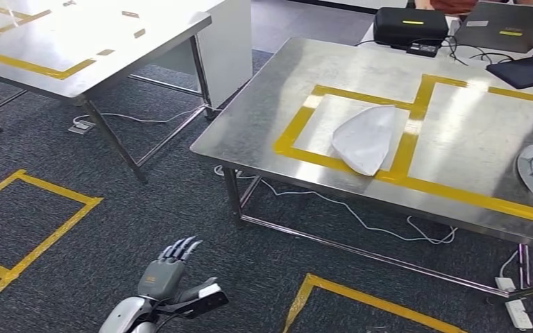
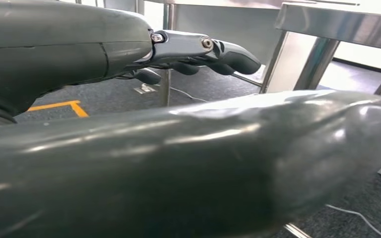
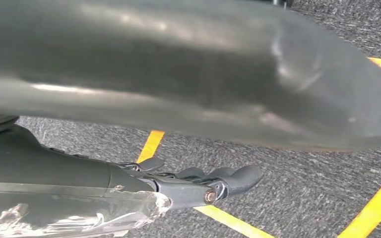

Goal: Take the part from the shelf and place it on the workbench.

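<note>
Fingers [image 1: 180, 248] of left hand [image 1: 163, 277] spread, holding nothing, lower left of frame; right hand [image 3: 198, 186] likewise (over carpet). White curved plastic part [image 1: 366, 137] lies centre-right on steel workbench [image 1: 264, 118] w/ yellow tape.

A workshop or robot test lab, by the look of it. Two steel benches [image 1: 361, 76] stand on grey carpet [image 1: 180, 208], with yellow tape [image 1: 41, 229] marking zones on floor and benchtops. Cables [image 1: 361, 218] trail to a power strip [image 1: 517, 305]; black cases [image 1: 411, 26] and what may be a laptop [image 1: 506, 28] sit at the back.
</note>
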Controlling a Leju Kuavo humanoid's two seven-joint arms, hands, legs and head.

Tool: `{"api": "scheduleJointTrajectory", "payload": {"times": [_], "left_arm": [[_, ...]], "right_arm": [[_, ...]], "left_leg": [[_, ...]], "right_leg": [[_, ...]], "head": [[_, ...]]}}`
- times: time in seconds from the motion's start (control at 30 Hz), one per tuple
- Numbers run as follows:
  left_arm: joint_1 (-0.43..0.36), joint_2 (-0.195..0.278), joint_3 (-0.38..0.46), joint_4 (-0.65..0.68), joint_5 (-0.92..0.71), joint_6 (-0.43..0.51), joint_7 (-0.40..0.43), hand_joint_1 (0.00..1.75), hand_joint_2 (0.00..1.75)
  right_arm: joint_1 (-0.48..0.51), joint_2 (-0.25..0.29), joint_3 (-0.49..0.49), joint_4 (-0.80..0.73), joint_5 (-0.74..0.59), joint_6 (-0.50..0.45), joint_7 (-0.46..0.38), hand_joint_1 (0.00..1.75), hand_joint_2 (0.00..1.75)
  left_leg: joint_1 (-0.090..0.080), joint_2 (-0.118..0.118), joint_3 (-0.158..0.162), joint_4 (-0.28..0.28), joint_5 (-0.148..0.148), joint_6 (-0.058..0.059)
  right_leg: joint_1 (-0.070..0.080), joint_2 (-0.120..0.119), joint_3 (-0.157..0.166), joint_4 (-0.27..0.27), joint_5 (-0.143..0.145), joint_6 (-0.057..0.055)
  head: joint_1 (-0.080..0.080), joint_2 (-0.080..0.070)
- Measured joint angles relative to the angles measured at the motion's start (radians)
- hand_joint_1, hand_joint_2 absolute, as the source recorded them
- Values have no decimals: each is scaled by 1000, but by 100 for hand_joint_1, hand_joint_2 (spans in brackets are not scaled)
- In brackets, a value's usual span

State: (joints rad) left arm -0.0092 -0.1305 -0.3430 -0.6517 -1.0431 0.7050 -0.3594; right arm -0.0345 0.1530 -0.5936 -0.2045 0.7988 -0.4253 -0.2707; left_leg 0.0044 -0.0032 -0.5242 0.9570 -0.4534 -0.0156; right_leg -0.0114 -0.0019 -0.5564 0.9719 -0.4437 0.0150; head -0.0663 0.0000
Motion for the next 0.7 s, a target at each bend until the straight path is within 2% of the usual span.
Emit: {"api": "scheduleJointTrajectory", "payload": {"times": [0.13,0.27,0.37,0.4,0.43,0.5,0.53,0.57,0.6,0.63,0.67,0.7], "left_arm": [[10,-10,32,-11,-27,0,-4,0,0],[16,-15,68,-15,-37,0,-28,0,0],[17,-17,97,-15,-37,0,-46,0,0],[18,-19,106,-15,-36,0,-54,0,0],[18,-22,116,-15,-36,0,-60,0,0],[21,-25,135,-15,-37,0,-70,0,0],[23,-26,144,-15,-38,0,-72,0,0],[26,-27,153,-15,-39,0,-74,0,0],[27,-27,162,-15,-42,-1,-75,0,0],[29,-28,171,-15,-44,-1,-77,0,0],[30,-29,179,-15,-47,-1,-78,0,0],[31,-29,186,-15,-51,-1,-80,0,0]], "right_arm": [[0,0,0,0,3,7,4,0,0],[1,0,-1,0,5,11,4,0,0],[2,0,-2,0,6,12,4,0,0],[2,-1,-2,0,6,12,5,0,0],[2,-1,-2,0,7,12,5,0,0],[3,-1,-3,0,8,14,5,0,0],[4,-2,-3,0,8,15,6,0,0],[4,-2,-3,0,9,15,6,0,0],[4,-4,-3,0,10,16,6,0,0],[4,-5,-4,0,10,16,6,0,0],[3,-6,-4,0,11,16,6,0,0],[1,-6,-4,0,13,17,7,0,0]], "left_leg": [[-5,1,-13,3,8,14],[-9,2,-27,7,16,21],[-11,2,-29,-5,35,40],[-8,4,-27,-19,48,46],[-5,5,-27,-32,59,49],[-2,7,-33,-41,72,49],[-1,7,-40,-41,76,47],[0,7,-47,-40,81,43],[2,8,-56,-37,86,38],[7,7,-67,-31,91,31],[13,7,-80,-22,96,23],[18,6,-93,-11,100,14]], "right_leg": [[-5,0,0,-11,21,36],[-9,0,-9,-14,32,54],[-13,1,-12,-24,44,74],[-12,1,-18,-15,30,76],[-11,2,-30,14,1,76],[-11,2,-67,129,-86,73],[-11,2,-83,191,-121,74],[-13,2,-89,231,-140,76],[-15,2,-77,236,-139,81],[-19,1,-47,201,-121,87],[-25,1,-3,139,-97,94],[-27,4,37,79,-85,103]], "head": [[-1,0],[-1,0],[-2,0],[-2,0],[0,0],[4,0],[6,0],[7,0],[7,0],[8,0],[8,0],[10,0]]}}
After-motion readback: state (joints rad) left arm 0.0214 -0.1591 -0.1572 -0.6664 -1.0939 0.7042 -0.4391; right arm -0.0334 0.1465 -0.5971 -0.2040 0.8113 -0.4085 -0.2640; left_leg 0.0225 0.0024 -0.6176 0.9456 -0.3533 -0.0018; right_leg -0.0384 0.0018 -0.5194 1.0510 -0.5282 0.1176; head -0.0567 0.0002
